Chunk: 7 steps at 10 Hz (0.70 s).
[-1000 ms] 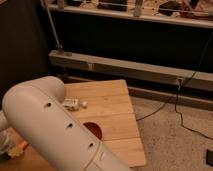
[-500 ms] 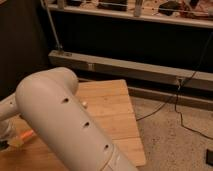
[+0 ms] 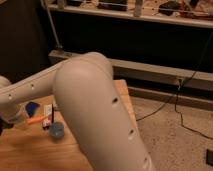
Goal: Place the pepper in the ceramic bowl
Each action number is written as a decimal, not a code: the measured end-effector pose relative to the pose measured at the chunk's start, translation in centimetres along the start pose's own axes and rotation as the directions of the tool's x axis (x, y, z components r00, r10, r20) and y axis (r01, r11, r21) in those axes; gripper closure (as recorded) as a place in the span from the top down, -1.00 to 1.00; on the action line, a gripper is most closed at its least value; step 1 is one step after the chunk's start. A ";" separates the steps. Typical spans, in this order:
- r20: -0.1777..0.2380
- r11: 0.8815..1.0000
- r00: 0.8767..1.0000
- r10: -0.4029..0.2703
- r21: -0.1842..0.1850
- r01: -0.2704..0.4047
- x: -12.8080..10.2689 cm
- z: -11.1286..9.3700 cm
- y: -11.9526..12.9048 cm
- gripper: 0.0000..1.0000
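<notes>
The orange pepper (image 3: 36, 120) is held in my gripper above the wooden table (image 3: 30, 150) at the left, close to the lower end of my white arm (image 3: 95, 110). That arm fills the middle of the camera view. My gripper shows, blurred, below the arm's left end near the picture's left edge, and it is shut. The ceramic bowl is hidden behind the arm.
A small translucent blue cup (image 3: 56, 131) stands just right of the pepper. A blue packet (image 3: 32, 107) and a white item (image 3: 48, 111) lie behind it. Past the table's right edge is speckled floor (image 3: 170, 135) with black cables, and dark shelving (image 3: 140, 35) at the back.
The arm's elbow has swung up and to the right. It uncovers the table's left part with the blue cup and now covers the red bowl seen a second ago.
</notes>
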 end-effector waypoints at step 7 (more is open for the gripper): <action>0.078 0.943 0.940 0.332 -0.032 -0.331 10.3 -3.5 2.9 -1.00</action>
